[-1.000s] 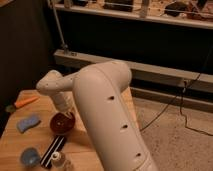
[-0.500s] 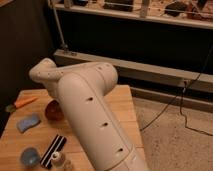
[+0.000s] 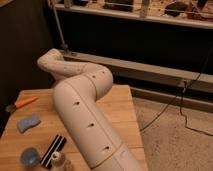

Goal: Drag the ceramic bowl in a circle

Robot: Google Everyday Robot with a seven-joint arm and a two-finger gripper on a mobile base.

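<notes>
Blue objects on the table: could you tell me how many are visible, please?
2: a sponge on the table, left side; a blue-grey dish nearer the camera. The arm hides the hand and may hide more.

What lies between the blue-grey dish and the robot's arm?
In the camera view, a black-and-white striped block lies between dish and arm; the gripper is not visible, likely hidden behind the arm.

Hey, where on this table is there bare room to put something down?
The widest bare patch of table lies between the arm and its right edge. A smaller strip lies behind the orange object. The front left is crowded: sponge, blue-grey dish, striped block. The gripper, shut, is hidden behind the arm.
</notes>
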